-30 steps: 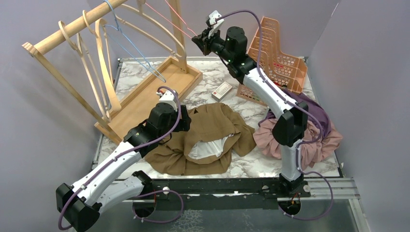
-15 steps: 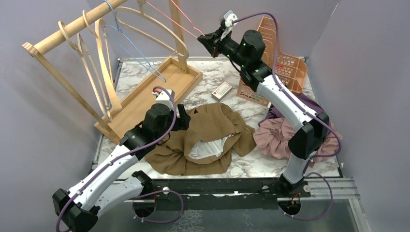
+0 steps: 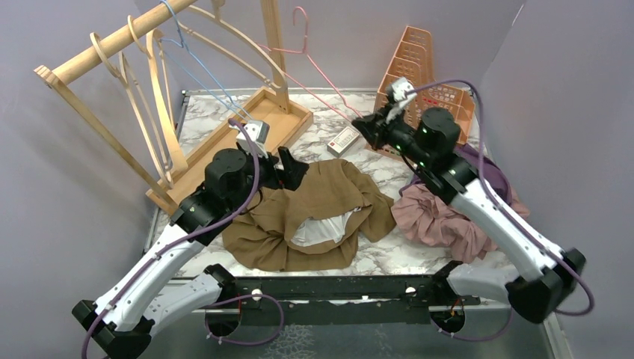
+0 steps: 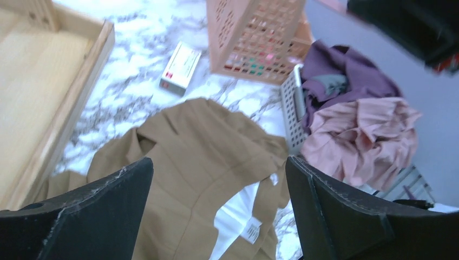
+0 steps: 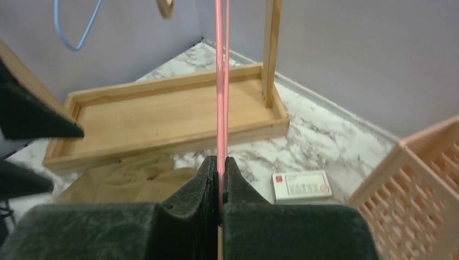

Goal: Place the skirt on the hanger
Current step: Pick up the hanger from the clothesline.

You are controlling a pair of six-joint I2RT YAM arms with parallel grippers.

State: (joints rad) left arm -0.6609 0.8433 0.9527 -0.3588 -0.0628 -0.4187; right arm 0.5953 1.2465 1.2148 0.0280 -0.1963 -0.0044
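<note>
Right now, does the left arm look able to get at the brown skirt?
Probably yes. The left pincer hangs open right over the skirt, and the wrist view shows only cloth between its fingers, with nothing in the way.

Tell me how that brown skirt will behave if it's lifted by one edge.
Probably floppy: the brown skirt lies crumpled in soft folds, so it would drape and sag. Likely light, being thin cloth. Its white lining shows at the opening and may slip or hang separately.
</note>
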